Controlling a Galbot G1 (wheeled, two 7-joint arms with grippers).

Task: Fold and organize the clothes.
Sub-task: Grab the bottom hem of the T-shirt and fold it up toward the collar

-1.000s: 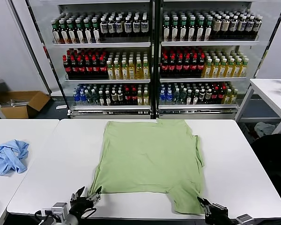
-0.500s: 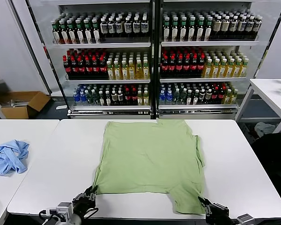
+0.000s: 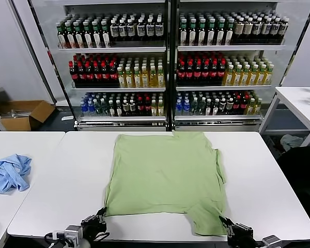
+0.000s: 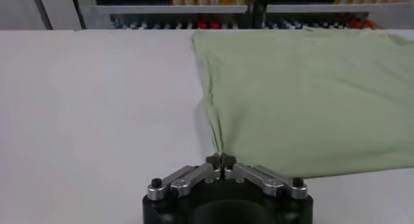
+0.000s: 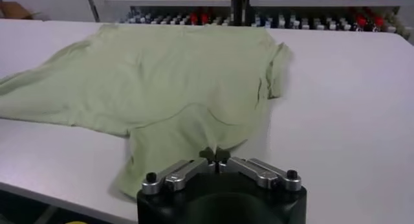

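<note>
Green T-shirt (image 3: 164, 178) lies flat on the table (image 3: 51, 191), long axis running away from the robot. Left gripper (image 4: 221, 159) and right gripper (image 5: 215, 155), jaws clenched on the cloth, sit at its near hem corners.

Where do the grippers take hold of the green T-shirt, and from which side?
Probably by the near hem corners, coming in low from the robot's side. The T-shirt lies flat with its near edge closest to both arms: left gripper sits shut at the left corner, right gripper shut on the flap hanging toward the table edge.
</note>
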